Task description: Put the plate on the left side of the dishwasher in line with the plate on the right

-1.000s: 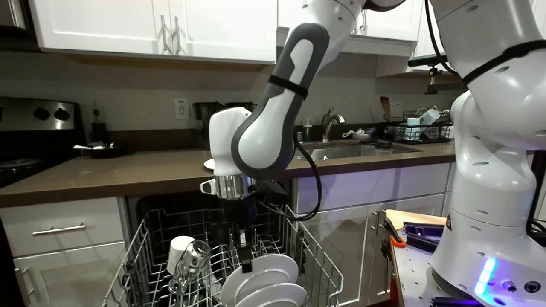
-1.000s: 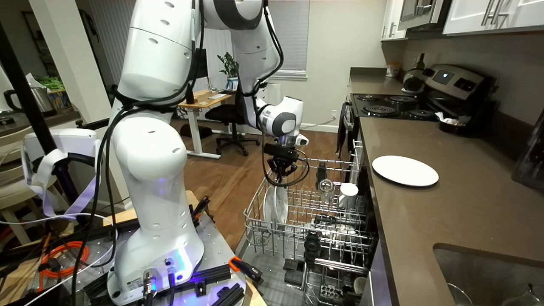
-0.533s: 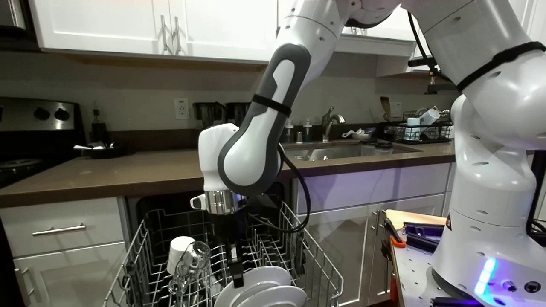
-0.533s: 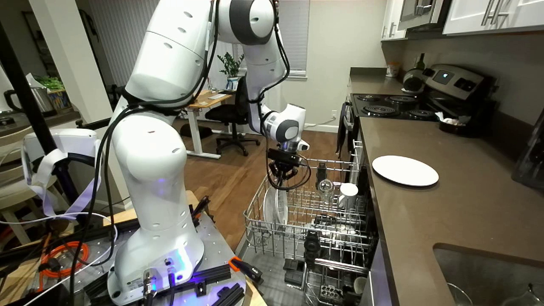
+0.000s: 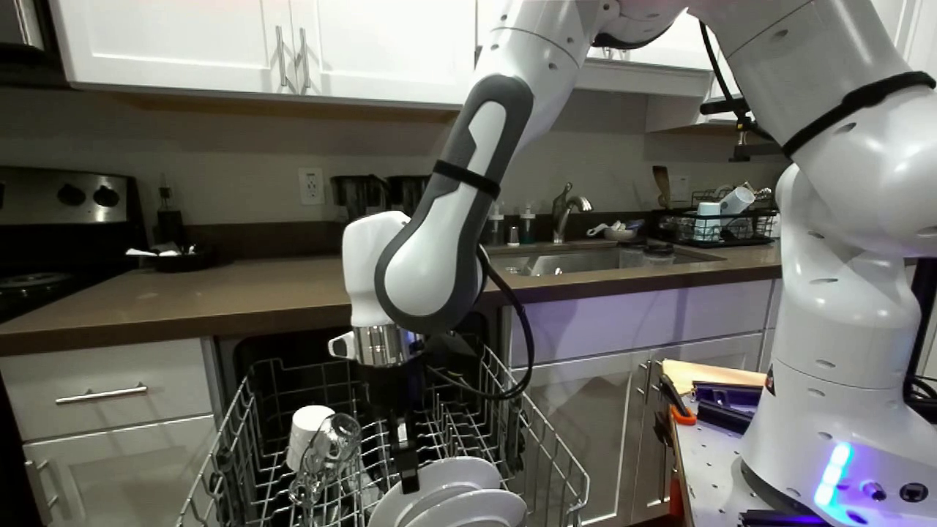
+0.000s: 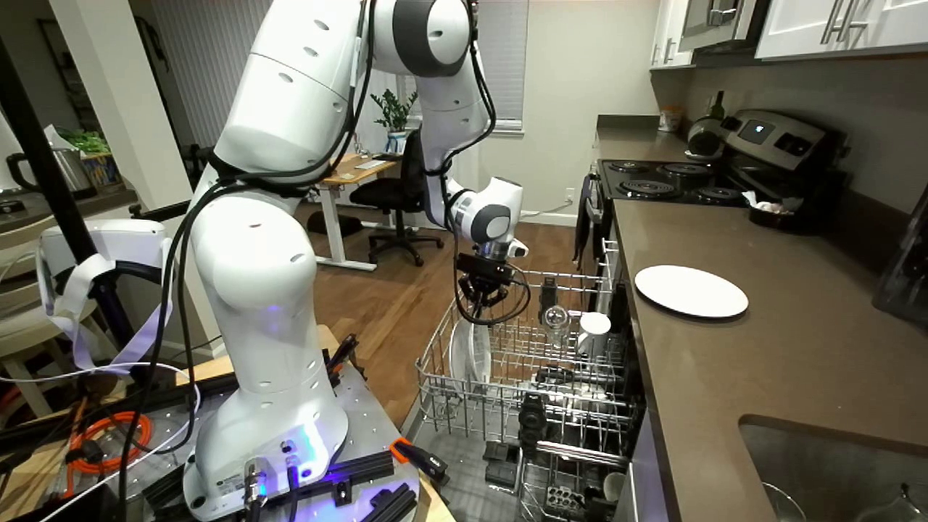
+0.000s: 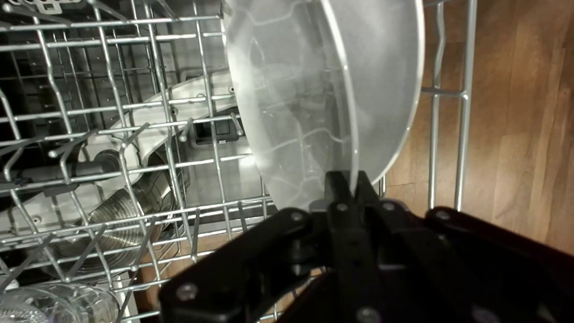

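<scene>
Gripper (image 7: 352,181) pinching plate (image 7: 291,105) at rim, second plate (image 7: 391,80) just beside, dishwasher rack (image 7: 169,125) roomy toward glass (image 7: 74,301)

Edge of one plate (image 7: 291,112) in the claw (image 7: 353,181), another plate (image 7: 392,76) just beside.

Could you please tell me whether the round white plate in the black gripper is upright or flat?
Roughly upright: in an exterior view, the plate shows tall and narrow, nearly edge-on.
</scene>
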### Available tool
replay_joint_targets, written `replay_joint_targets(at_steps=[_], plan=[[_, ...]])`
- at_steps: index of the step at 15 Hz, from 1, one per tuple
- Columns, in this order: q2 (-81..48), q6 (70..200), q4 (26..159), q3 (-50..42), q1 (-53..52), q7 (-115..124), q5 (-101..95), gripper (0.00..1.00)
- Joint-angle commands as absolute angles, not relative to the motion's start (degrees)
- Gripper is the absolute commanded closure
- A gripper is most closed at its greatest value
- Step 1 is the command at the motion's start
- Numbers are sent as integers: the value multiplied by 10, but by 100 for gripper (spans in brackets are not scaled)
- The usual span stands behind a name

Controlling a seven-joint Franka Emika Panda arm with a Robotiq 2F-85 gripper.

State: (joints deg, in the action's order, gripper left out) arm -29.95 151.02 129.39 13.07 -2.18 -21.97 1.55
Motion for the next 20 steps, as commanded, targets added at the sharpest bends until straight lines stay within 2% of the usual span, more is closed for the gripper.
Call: replay_joint_targets(at_steps=[1,2,11,13,20], plan=[[-306,1513,1305,152,-4,-234,28,77],[-305,1510,1309,155,-3,-232,31,63],[-241,1490,1345,174,-11,-209,35,5],[-215,1469,1353,172,-21,-198,31,0],[-112,1387,1367,148,-74,-131,4,0]])
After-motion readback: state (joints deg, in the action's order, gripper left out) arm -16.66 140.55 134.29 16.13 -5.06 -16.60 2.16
